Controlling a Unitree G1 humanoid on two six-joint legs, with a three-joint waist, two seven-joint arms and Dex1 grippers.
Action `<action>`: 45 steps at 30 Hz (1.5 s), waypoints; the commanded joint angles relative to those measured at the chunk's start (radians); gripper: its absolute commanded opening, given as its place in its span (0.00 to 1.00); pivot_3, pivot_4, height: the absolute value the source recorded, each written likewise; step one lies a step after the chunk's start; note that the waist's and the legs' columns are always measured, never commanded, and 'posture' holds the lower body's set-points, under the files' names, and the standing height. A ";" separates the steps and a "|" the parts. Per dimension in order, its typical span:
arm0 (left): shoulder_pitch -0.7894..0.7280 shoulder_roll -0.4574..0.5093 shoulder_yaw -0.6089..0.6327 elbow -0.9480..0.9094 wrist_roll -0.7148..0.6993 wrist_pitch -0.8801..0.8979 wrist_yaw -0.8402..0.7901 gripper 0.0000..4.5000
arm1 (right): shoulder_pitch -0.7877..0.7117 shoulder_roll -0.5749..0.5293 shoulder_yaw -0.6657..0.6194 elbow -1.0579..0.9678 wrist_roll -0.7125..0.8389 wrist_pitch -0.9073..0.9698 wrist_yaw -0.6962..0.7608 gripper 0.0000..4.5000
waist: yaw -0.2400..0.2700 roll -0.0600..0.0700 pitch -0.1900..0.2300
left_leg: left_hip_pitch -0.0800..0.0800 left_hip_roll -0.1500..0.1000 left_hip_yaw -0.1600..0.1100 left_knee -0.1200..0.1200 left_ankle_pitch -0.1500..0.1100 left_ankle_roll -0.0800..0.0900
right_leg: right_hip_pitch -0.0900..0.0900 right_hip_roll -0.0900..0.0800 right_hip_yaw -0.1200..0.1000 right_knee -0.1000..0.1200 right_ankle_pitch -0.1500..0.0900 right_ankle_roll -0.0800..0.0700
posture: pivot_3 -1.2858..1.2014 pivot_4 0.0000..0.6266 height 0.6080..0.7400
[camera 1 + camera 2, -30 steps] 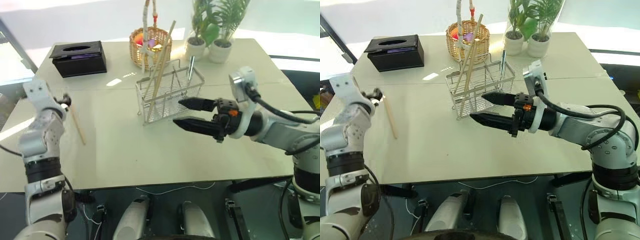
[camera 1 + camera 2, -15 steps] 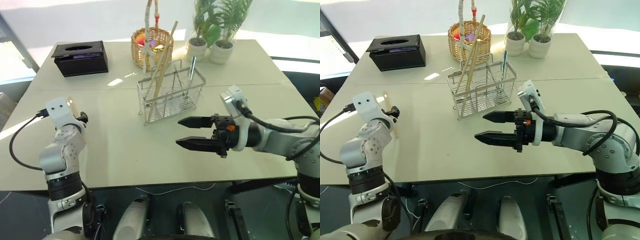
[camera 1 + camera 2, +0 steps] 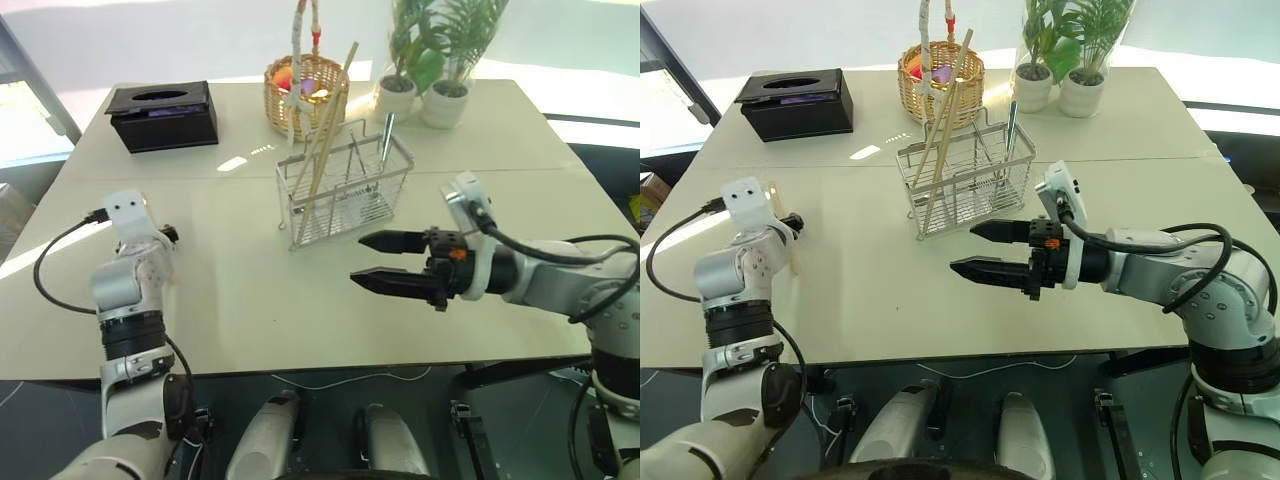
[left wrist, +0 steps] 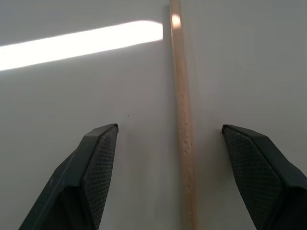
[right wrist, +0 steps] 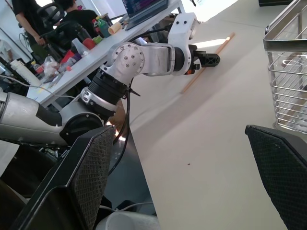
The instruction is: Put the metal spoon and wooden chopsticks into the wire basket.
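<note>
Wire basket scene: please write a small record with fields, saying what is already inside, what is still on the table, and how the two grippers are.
wire basket: upright on the table
in basket: wooden chopsticks leaning, metal spoon standing
on table: one loose chopstick, lying flat
left gripper: open, fingers either side of the loose chopstick, not gripping it
right gripper: open, empty, in front of the basket
behind basket: wicker basket, black box, two potted plants
</note>
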 commanded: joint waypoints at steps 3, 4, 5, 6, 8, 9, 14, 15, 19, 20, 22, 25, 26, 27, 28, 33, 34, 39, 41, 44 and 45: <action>-0.017 0.009 0.013 0.000 0.011 0.075 -0.013 0.81 | 0.011 0.004 -0.048 -0.040 0.029 -0.025 -0.025 1.00 | 0.001 0.000 0.000 | 0.000 0.000 0.000 0.000 0.000 0.000 | 0.000 0.000 0.000 0.000 0.000 0.000 | 0.52 0.24 1.00; -0.016 0.007 0.021 -0.005 0.013 0.093 -0.006 0.81 | 0.013 0.003 -0.052 -0.041 0.030 -0.025 -0.028 1.00 | 0.001 0.000 0.000 | 0.000 0.000 0.000 0.000 0.000 0.000 | 0.000 0.000 0.000 0.000 0.000 0.000 | 0.52 0.24 1.00; -0.015 0.005 0.027 -0.009 0.016 0.106 -0.002 0.81 | 0.015 0.003 -0.054 -0.042 0.030 -0.026 -0.030 1.00 | 0.000 0.000 0.000 | 0.000 0.000 0.000 0.000 0.000 0.000 | 0.000 0.000 0.000 0.000 0.000 0.000 | 0.52 0.24 1.00; -0.013 0.004 0.033 -0.015 0.019 0.114 0.002 0.81 | 0.013 0.002 -0.058 -0.039 0.030 -0.026 -0.032 1.00 | 0.000 0.000 0.000 | 0.000 0.000 0.000 0.000 0.000 0.000 | 0.000 0.000 0.000 0.000 0.000 0.000 | 0.52 0.24 1.00; -0.006 -0.001 0.044 -0.032 0.021 0.121 0.008 0.81 | 0.013 0.000 -0.065 -0.036 0.033 -0.026 -0.034 1.00 | 0.000 0.000 0.000 | 0.000 0.000 0.000 0.000 0.000 0.000 | 0.000 0.000 0.000 0.000 0.000 0.000 | 0.52 0.24 1.00; -0.003 -0.002 0.048 -0.040 0.025 0.126 0.012 0.70 | 0.011 0.000 -0.067 -0.033 0.033 -0.026 -0.036 1.00 | -0.001 0.000 0.000 | 0.000 0.000 0.000 0.000 0.000 0.000 | 0.000 0.000 0.000 0.000 0.000 0.000 | 0.52 0.24 1.00; 0.004 -0.013 0.067 -0.064 0.028 0.151 0.015 0.25 | 0.004 -0.002 -0.075 -0.023 0.033 -0.026 -0.038 1.00 | -0.003 0.000 0.000 | 0.000 0.000 0.000 0.000 0.000 0.000 | 0.000 0.000 0.000 0.000 0.000 0.000 | 0.52 0.24 1.00; 0.005 -0.014 0.073 -0.068 0.029 0.156 0.017 0.14 | 0.003 -0.001 -0.076 -0.021 0.032 -0.026 -0.038 1.00 | -0.003 0.000 0.000 | 0.000 0.000 0.000 0.000 0.000 0.000 | 0.000 0.000 0.000 0.000 0.000 0.000 | 0.52 0.24 1.00; 0.011 -0.016 0.104 -0.077 0.034 0.171 0.027 0.02 | 0.000 0.000 -0.075 -0.013 0.023 -0.027 -0.036 1.00 | -0.003 0.000 0.000 | 0.000 0.000 0.000 0.000 0.000 0.000 | 0.000 0.000 0.000 0.000 0.000 0.000 | 0.52 0.24 1.00; 0.011 -0.016 0.112 -0.078 0.034 0.176 0.030 0.02 | 0.000 0.000 -0.075 -0.010 0.020 -0.028 -0.035 1.00 | -0.003 0.000 0.000 | 0.001 0.000 0.000 0.000 0.000 0.000 | 0.000 0.000 0.000 0.000 0.000 0.000 | 0.52 0.24 1.00; 0.013 -0.011 0.115 -0.078 0.037 0.179 0.025 0.02 | -0.001 0.001 -0.074 -0.006 0.014 -0.030 -0.032 1.00 | -0.003 0.001 0.000 | 0.001 0.000 0.000 0.000 0.000 0.000 | 0.000 0.000 0.000 0.000 0.000 0.000 | 0.52 0.24 1.00; 0.013 0.003 0.098 -0.075 0.042 0.129 0.000 0.02 | -0.002 0.001 -0.075 -0.005 0.012 -0.032 -0.029 1.00 | -0.003 0.001 -0.001 | 0.001 0.000 0.000 0.000 0.000 0.000 | 0.000 0.000 0.000 0.000 0.000 0.000 | 0.52 0.24 1.00; 0.013 0.016 0.077 -0.077 0.045 0.071 -0.024 0.02 | -0.002 0.000 -0.078 -0.006 0.015 -0.033 -0.028 1.00 | -0.003 0.001 -0.001 | 0.001 0.000 0.001 0.000 0.000 0.000 | 0.000 0.000 0.000 0.000 0.000 0.000 | 0.52 0.24 1.00; 0.010 0.027 0.060 -0.078 0.047 0.018 -0.043 0.02 | -0.002 -0.002 -0.080 -0.007 0.018 -0.033 -0.028 1.00 | -0.002 0.001 0.000 | 0.001 0.000 0.001 0.000 0.000 0.000 | 0.000 0.000 0.000 0.000 0.000 0.000 | 0.52 0.24 1.00; -0.002 0.034 0.051 -0.072 0.048 -0.025 -0.055 0.02 | -0.004 -0.003 -0.081 -0.006 0.019 -0.035 -0.027 1.00 | -0.001 0.000 0.000 | 0.001 0.000 0.000 0.000 0.000 0.000 | 0.000 0.000 0.000 0.001 0.000 0.000 | 0.52 0.24 1.00; -0.141 0.045 0.018 -0.062 -0.059 -0.327 -0.296 0.02 | -0.024 -0.017 -0.104 -0.005 0.011 -0.049 -0.024 1.00 | 0.012 -0.001 0.000 | -0.001 0.000 0.000 0.001 0.000 0.000 | 0.000 0.000 -0.001 -0.001 0.001 -0.001 | 0.52 0.24 1.00; -0.167 0.043 0.004 -0.058 -0.077 -0.367 -0.345 0.02 | -0.030 -0.022 -0.109 -0.003 0.004 -0.054 -0.023 1.00 | 0.014 -0.001 0.000 | -0.001 0.000 0.000 0.001 0.000 0.000 | 0.001 0.000 -0.001 -0.001 0.001 -0.001 | 0.52 0.24 1.00; -0.288 -0.010 -0.058 0.012 -0.184 -0.595 -0.615 0.02 | -0.050 -0.023 -0.127 0.017 -0.041 -0.088 -0.037 1.00 | 0.012 0.000 0.000 | 0.000 0.000 0.001 0.001 0.000 0.000 | 0.002 -0.001 0.000 -0.003 0.002 -0.001 | 0.52 0.24 1.00; -0.318 -0.043 -0.067 0.035 -0.231 -0.650 -0.693 0.02 | -0.042 -0.022 -0.134 0.012 -0.049 -0.097 -0.041 1.00 | 0.002 0.000 0.000 | 0.000 0.000 0.001 0.001 0.000 0.001 | 0.002 -0.001 0.000 -0.003 0.002 -0.001 | 0.52 0.24 1.00; -0.338 -0.090 -0.080 0.055 -0.302 -0.703 -0.796 0.02 | -0.029 -0.016 -0.140 0.002 -0.060 -0.109 -0.052 1.00 | -0.005 0.000 0.000 | -0.001 0.001 0.001 0.000 0.001 0.002 | 0.005 0.000 0.000 -0.002 0.002 -0.001 | 0.52 0.24 1.00; -0.339 -0.104 -0.087 0.056 -0.323 -0.706 -0.823 0.02 | -0.026 -0.012 -0.144 -0.001 -0.067 -0.116 -0.058 1.00 | -0.007 0.000 0.000 | -0.001 0.001 0.001 0.000 0.001 0.002 | 0.005 0.000 0.000 -0.002 0.002 -0.001 | 0.52 0.24 1.00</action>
